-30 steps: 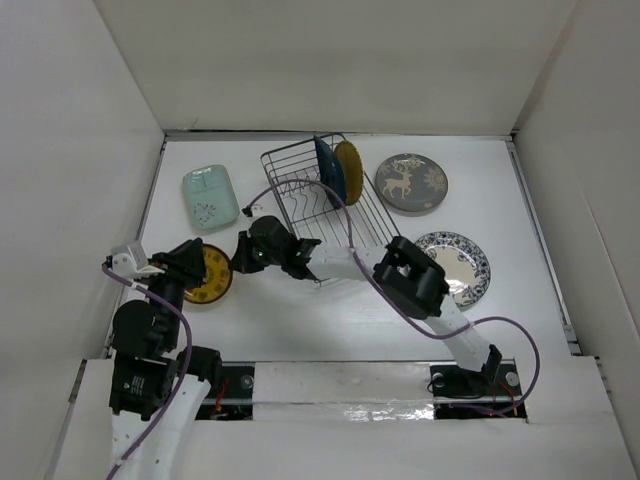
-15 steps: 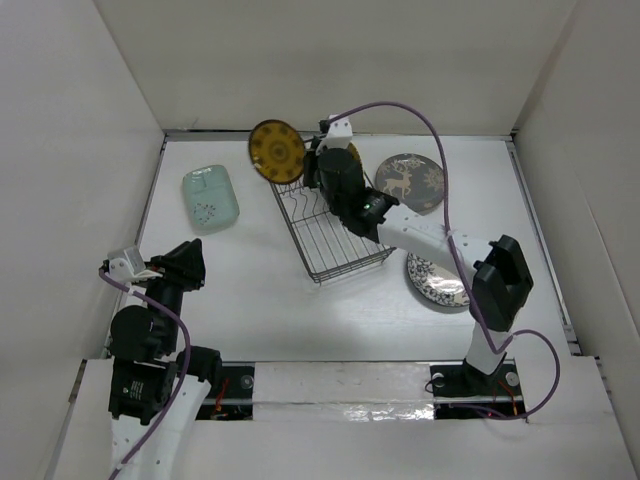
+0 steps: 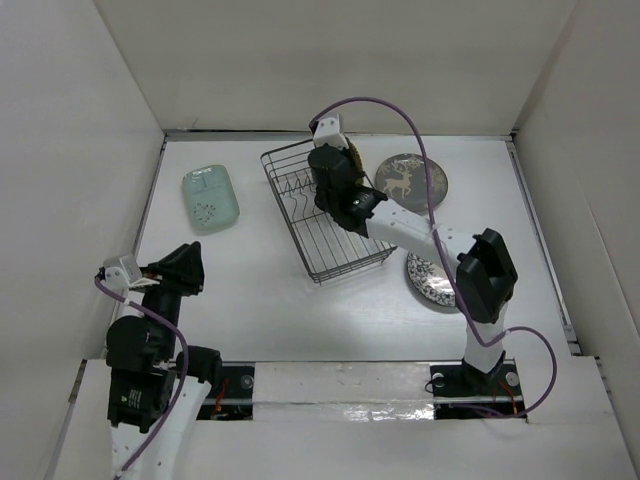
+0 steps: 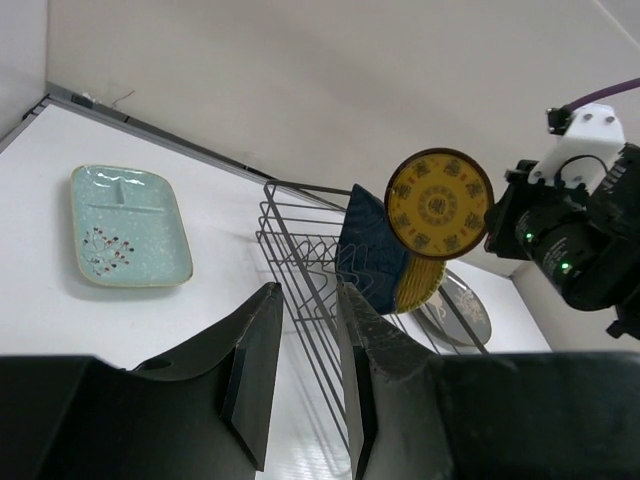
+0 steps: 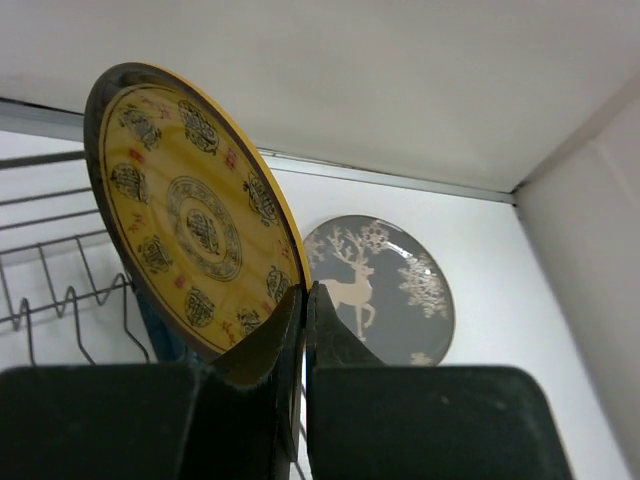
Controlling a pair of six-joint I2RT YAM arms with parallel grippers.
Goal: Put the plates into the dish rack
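My right gripper [image 5: 303,298] is shut on the rim of a yellow round plate [image 5: 195,240], holding it upright above the far end of the dish rack [image 3: 335,250]. From the left wrist view this plate [image 4: 439,204] hangs over a dark blue dish [image 4: 372,250] and a second yellow plate [image 4: 422,284], both standing in the rack [image 4: 300,270]. My left gripper [image 4: 305,370] is open and holds nothing, high at the near left [image 3: 188,265]. On the table lie the mint dish [image 3: 210,198], the deer plate [image 3: 412,183] and the blue-and-white plate [image 3: 430,283].
White walls box in the table on three sides. The right arm [image 3: 420,235] stretches diagonally over the rack's right side and covers part of the blue-and-white plate. A purple cable [image 3: 400,110] arcs above the rack.
The right arm took the yellow plate from the near left, swung it past the rack's back left corner and now holds it over the rack. My left gripper opened wider.
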